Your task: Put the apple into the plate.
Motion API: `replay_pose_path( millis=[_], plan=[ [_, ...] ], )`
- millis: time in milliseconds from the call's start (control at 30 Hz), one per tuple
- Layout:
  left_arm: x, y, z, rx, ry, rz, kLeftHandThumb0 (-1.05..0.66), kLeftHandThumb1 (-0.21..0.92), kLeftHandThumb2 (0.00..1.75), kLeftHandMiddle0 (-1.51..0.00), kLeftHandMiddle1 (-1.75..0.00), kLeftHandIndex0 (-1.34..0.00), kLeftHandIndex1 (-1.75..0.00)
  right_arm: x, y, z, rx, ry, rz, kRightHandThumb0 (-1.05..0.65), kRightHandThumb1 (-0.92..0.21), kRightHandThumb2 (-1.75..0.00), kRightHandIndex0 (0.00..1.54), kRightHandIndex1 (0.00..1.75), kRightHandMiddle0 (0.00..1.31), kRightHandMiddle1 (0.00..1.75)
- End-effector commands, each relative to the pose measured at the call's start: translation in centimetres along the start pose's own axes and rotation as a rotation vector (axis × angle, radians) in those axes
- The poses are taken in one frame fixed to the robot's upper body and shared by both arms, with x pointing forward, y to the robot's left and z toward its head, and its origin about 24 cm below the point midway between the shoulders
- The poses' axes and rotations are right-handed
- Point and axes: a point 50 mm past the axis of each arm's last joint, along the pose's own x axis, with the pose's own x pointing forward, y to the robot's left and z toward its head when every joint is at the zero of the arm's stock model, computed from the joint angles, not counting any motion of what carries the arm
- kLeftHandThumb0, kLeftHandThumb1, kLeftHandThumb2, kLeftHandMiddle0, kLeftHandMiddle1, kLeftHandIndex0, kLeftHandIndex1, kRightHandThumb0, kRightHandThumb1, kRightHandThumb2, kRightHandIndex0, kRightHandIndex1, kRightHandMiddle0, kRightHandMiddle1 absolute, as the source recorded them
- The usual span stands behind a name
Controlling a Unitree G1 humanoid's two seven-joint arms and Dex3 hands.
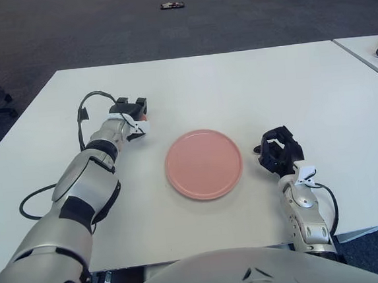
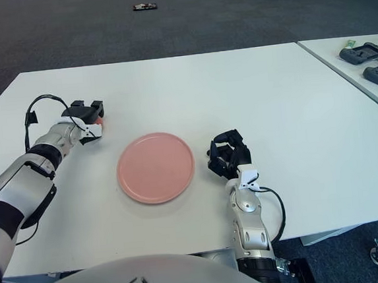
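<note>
The pink plate (image 1: 203, 164) holds nothing. The left hand (image 1: 132, 113) has its fingers closed around the apple (image 1: 144, 116); the right hand (image 1: 280, 150) sits curled beside the plate.

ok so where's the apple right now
The apple sits on the white table, left of the pink plate, with the left robot hand closed around it, so only a sliver of red shows.

No readable text, labels or numbers anywhere (none legible).
</note>
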Motion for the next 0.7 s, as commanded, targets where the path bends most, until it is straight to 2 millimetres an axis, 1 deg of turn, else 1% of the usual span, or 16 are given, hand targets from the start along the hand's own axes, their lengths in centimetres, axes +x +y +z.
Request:
replay_pose_path(
  millis=[0, 33, 67, 100, 133, 167, 200, 233, 267, 333, 533, 600, 667],
  plan=[
    [-0.46, -1.93, -0.58, 0.004, 0.034, -0.058, -0.45, 0.20, 1.27, -0.33, -1.75, -0.16, -1.75, 0.15, -0.13, 0.42, 0.011, -0.021, -0.001, -0.41, -0.53, -1.05, 0.64, 1.39, 0.44, 1.75],
    [-0.46, -1.94, -0.60, 0.002, 0.038, -0.057, -0.45, 0.19, 1.28, -0.34, -1.75, -0.16, -1.75, 0.15, -0.14, 0.42, 0.010, -0.020, -0.001, -0.41, -0.54, -1.05, 0.64, 1.39, 0.44, 1.75],
    [-0.46, -1.95, -0.60, 0.001, 0.041, -0.057, -0.27, 0.23, 1.27, -0.38, -1.75, -0.18, -1.75, 0.16, -0.15, 0.42, 0.010, -0.020, -0.001, -0.41, -0.54, -1.05, 0.64, 1.39, 0.43, 1.75],
    [-0.46, -1.97, -0.62, -0.003, 0.045, -0.055, -0.01, 0.28, 1.25, -0.44, -1.75, -0.20, -1.75, 0.16, -0.16, 0.43, 0.009, -0.020, -0.001, -0.41, -0.54, -1.04, 0.64, 1.39, 0.43, 1.75],
    [-0.46, -1.98, -0.63, -0.005, 0.048, -0.054, 0.16, 0.29, 1.28, -0.50, -1.75, -0.24, -1.75, 0.16, -0.16, 0.43, 0.009, -0.020, -0.001, -0.41, -0.55, -1.04, 0.65, 1.39, 0.43, 1.75],
    [-0.47, -2.00, -0.64, -0.013, 0.051, -0.050, 0.22, 0.29, 1.29, -0.52, -1.75, -0.26, -1.75, 0.16, -0.16, 0.43, 0.009, -0.019, -0.001, -0.41, -0.55, -1.04, 0.65, 1.39, 0.43, 1.75],
    [-0.47, -2.00, -0.65, -0.018, 0.053, -0.048, 0.14, 0.26, 1.31, -0.63, -1.65, -0.33, -1.75, 0.16, -0.16, 0.44, 0.009, -0.019, -0.001, -0.41, -0.55, -1.03, 0.65, 1.39, 0.42, 1.75],
    [-0.48, -2.01, -0.66, -0.029, 0.056, -0.042, 0.11, 0.25, 1.32, -0.67, -1.62, -0.35, -1.75, 0.17, -0.16, 0.43, 0.010, -0.017, -0.003, -0.41, -0.55, -1.03, 0.65, 1.39, 0.42, 1.75],
    [-0.48, -2.01, -0.67, -0.037, 0.058, -0.039, 0.07, 0.21, 1.37, -0.73, -1.58, -0.40, -1.75, 0.17, -0.16, 0.43, 0.010, -0.016, -0.004, -0.41, -0.55, -1.03, 0.65, 1.39, 0.42, 1.75],
    [-0.51, -2.03, -0.69, -0.056, 0.060, -0.030, 0.03, 0.15, 1.44, -0.81, -1.56, -0.47, -1.75, 0.18, -0.16, 0.43, 0.012, -0.015, -0.005, -0.41, -0.56, -1.03, 0.65, 1.39, 0.42, 1.75],
    [-0.61, -2.27, -0.77, -0.095, 0.068, -0.011, 0.00, 0.04, 1.58, -0.90, -1.56, -0.57, -1.75, 0.16, -0.15, 0.45, 0.012, -0.014, -0.007, -0.40, -0.56, -1.02, 0.65, 1.39, 0.42, 1.75],
    [-0.64, -2.32, -0.78, -0.112, 0.072, 0.001, 0.00, -0.02, 1.63, -0.94, -1.55, -0.62, -1.75, 0.14, -0.15, 0.46, 0.010, -0.015, -0.008, -0.40, -0.58, -1.00, 0.65, 1.38, 0.40, 1.75],
    [-0.65, -2.34, -0.76, -0.141, 0.074, 0.013, 0.00, -0.04, 1.66, -0.96, -1.55, -0.64, -1.75, 0.13, -0.14, 0.47, 0.007, -0.016, -0.008, -0.40, -0.59, -0.99, 0.65, 1.37, 0.40, 1.75]
  ],
)
